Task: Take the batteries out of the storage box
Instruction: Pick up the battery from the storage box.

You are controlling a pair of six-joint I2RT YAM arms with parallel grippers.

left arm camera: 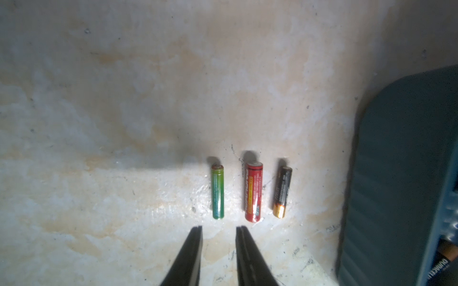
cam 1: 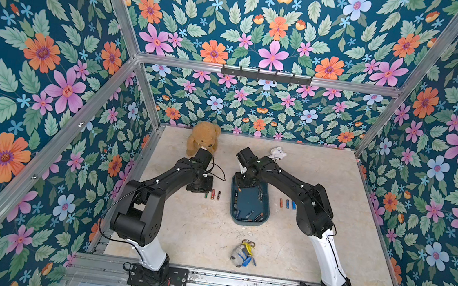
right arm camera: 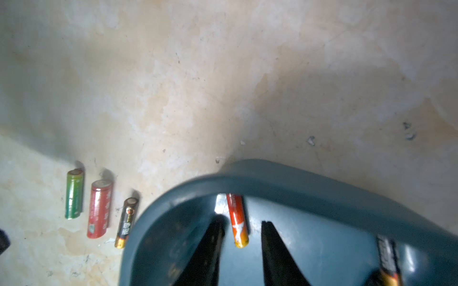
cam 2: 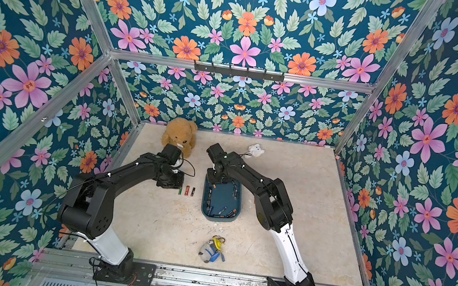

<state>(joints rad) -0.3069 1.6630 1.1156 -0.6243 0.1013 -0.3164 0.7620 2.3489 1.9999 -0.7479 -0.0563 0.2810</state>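
Note:
The teal storage box (cam 1: 247, 203) (cam 2: 222, 195) lies mid-table, with several batteries (cam 1: 251, 215) at its near end. My right gripper (cam 1: 241, 185) (right arm camera: 243, 221) reaches into the far end. It is open, its fingers on either side of an orange battery (right arm camera: 238, 220) that leans on the box wall (right arm camera: 309, 188). Left of the box, a green battery (left arm camera: 218, 192), a red one (left arm camera: 253, 193) and a black one (left arm camera: 282, 192) lie in a row on the table. My left gripper (cam 1: 202, 189) (left arm camera: 219, 227) hovers open and empty just short of them. More batteries (cam 1: 287, 203) lie right of the box.
A brown teddy bear (cam 1: 203, 140) sits at the back left, just behind my left wrist. A small white toy (cam 1: 278, 153) lies at the back, and a grey plush keychain (cam 1: 242, 253) near the front. Floral walls close in three sides of the table.

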